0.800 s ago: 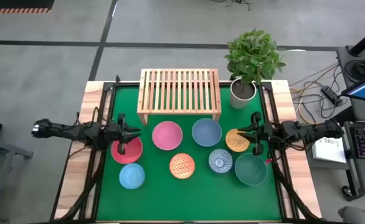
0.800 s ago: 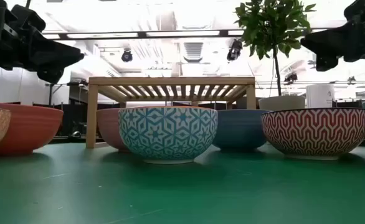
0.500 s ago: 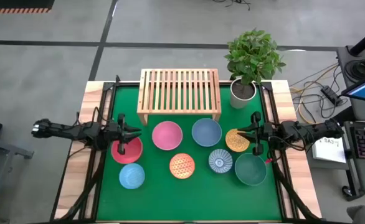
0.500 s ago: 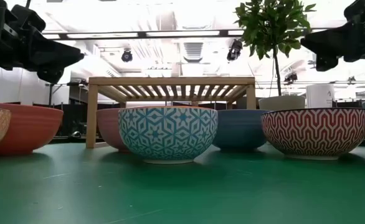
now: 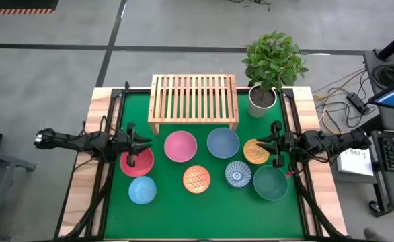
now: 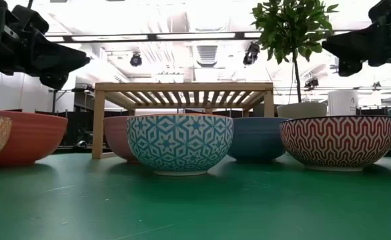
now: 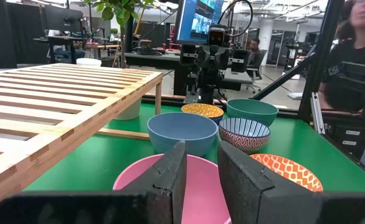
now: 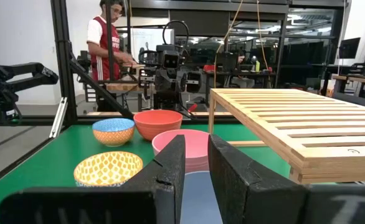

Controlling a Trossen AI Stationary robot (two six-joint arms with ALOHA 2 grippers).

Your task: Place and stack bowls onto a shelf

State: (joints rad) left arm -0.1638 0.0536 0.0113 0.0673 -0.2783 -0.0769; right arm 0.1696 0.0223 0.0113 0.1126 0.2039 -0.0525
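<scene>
The light-wood slatted shelf [image 5: 193,101] stands on its legs at the far side of the green mat. In front of it sit the red [image 5: 136,161], pink [image 5: 180,145], blue [image 5: 222,142], yellow patterned [image 5: 256,151], orange patterned [image 5: 196,179], blue-grey patterned [image 5: 237,173], teal [image 5: 271,183] and light blue [image 5: 142,190] bowls, each on its base. My left gripper [image 5: 145,142] hovers above the red bowl's far rim, pointing right, with a narrow gap between its fingers [image 7: 201,162]. My right gripper [image 5: 263,141] hovers over the yellow bowl, pointing left, also narrowly open [image 8: 196,155].
A white pot with a leafy plant [image 5: 263,97] stands at the shelf's right end. Wooden table borders [image 5: 93,168] flank the mat. The near strip of the mat [image 6: 195,207] holds nothing. People show in the room behind [image 8: 111,43].
</scene>
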